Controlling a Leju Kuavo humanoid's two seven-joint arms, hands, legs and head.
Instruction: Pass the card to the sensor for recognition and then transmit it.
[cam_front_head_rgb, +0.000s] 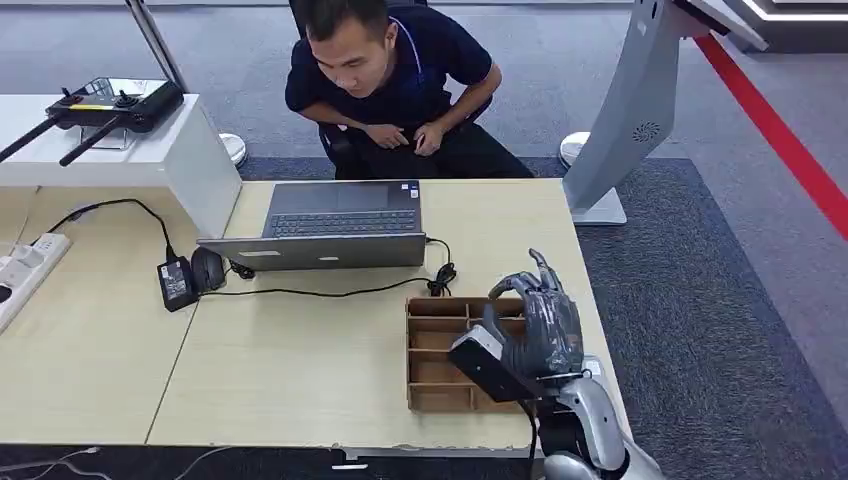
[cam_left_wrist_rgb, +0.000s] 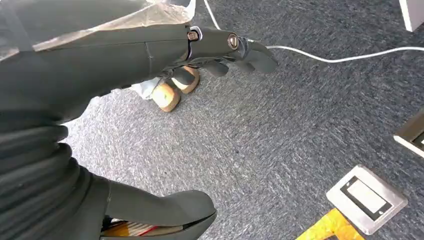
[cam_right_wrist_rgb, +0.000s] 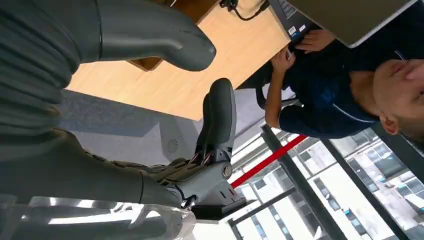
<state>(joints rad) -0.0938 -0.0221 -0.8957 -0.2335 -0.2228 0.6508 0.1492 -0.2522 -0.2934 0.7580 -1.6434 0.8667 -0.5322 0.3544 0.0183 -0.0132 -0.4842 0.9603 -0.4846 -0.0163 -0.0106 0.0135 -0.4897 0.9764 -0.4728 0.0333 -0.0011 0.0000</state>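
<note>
My right hand (cam_front_head_rgb: 535, 325) hovers over the compartmented brown wooden tray (cam_front_head_rgb: 432, 352), fingers half curled, holding nothing. I cannot make out the card; presumably it lies in the tray. Risk: I grope blind, knock a divider, and shove the tray off the pale wooden table (cam_front_head_rgb: 300, 360).

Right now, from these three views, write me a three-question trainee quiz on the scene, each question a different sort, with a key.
1. True or false: the right hand is above the wooden tray.
2. Multiple choice: the laptop sits (A) on the floor, (B) on the table in front of the person, (C) inside the tray.
3. Fill in: the left hand hangs over grey ____.

Key: 1 true; 2 B; 3 carpet. The right hand's fingers are half curled and hold nothing visible.
</note>
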